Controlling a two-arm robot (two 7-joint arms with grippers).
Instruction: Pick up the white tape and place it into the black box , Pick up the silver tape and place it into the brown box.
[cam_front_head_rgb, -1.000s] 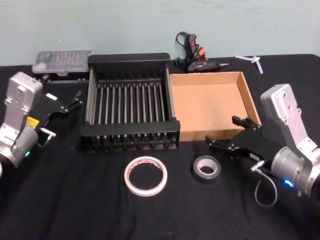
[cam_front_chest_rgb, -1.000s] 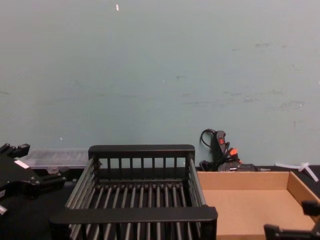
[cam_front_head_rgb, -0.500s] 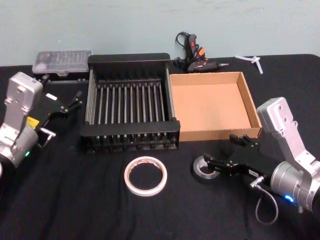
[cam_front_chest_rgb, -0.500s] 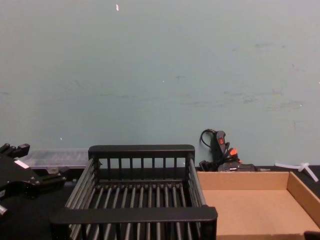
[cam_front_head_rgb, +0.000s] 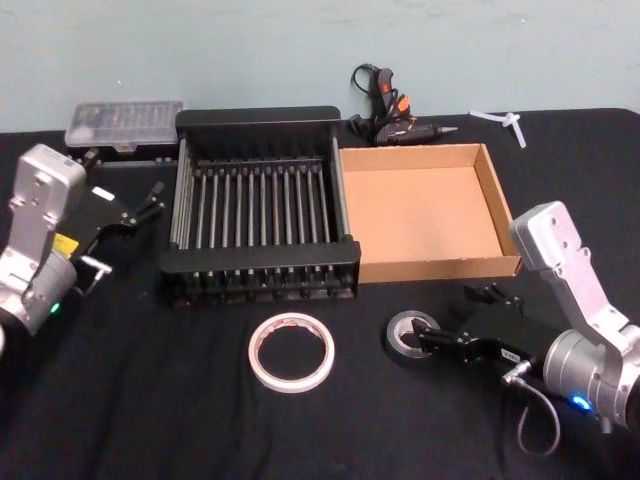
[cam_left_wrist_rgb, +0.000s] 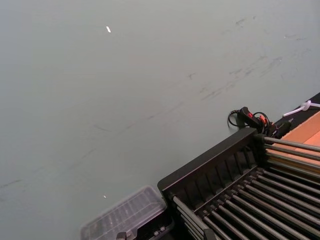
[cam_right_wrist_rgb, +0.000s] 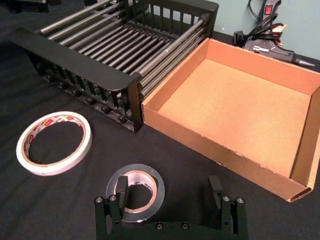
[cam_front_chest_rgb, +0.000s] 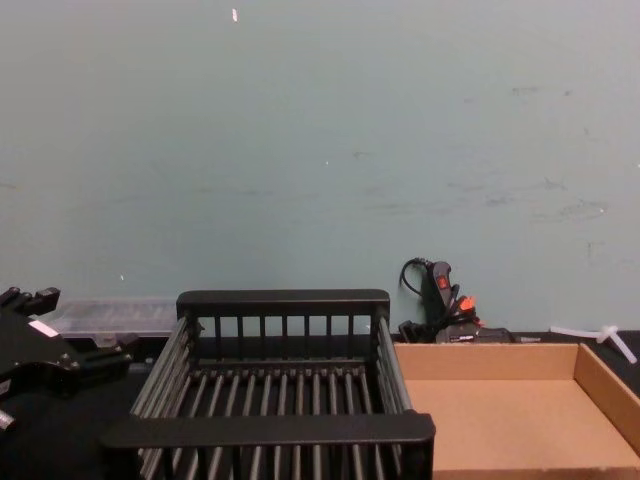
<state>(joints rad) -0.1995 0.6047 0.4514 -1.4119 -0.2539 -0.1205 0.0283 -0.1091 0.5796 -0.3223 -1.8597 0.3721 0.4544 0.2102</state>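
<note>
While the silver tape (cam_front_head_rgb: 412, 336) lies flat on the black tabletop (cam_front_head_rgb: 150, 410) just in front of the brown box (cam_front_head_rgb: 500, 225), we have our right hand (cam_right_wrist_rgb: 169, 196) low around it. In the right wrist view the jaws stand spread: one finger (cam_right_wrist_rgb: 121, 192) sits inside the roll's pale core, the other stands clear on the bare cloth beside it, so nothing is gripped. The head view shows this hand reaching in from the right, its tip at the roll's right edge.

Left of the silver roll, a little apart from it, the white tape (cam_front_head_rgb: 291, 350) lies flat in front of the black box (cam_front_head_rgb: 260, 117), its red-and-white printing showing inside the ring. Both boxes stand side by side and touching, the black crate on the left, the cardboard tray on the right.

Our left hand (cam_front_head_rgb: 135, 212) hangs parked at the left of the black box, above the tabletop, its fingers apart and holding nothing.

Behind the boxes, near the wall, lie a glue gun (cam_front_head_rgb: 392, 112), a clear plastic case (cam_front_head_rgb: 123, 122) and a small white part (cam_front_head_rgb: 505, 123).
</note>
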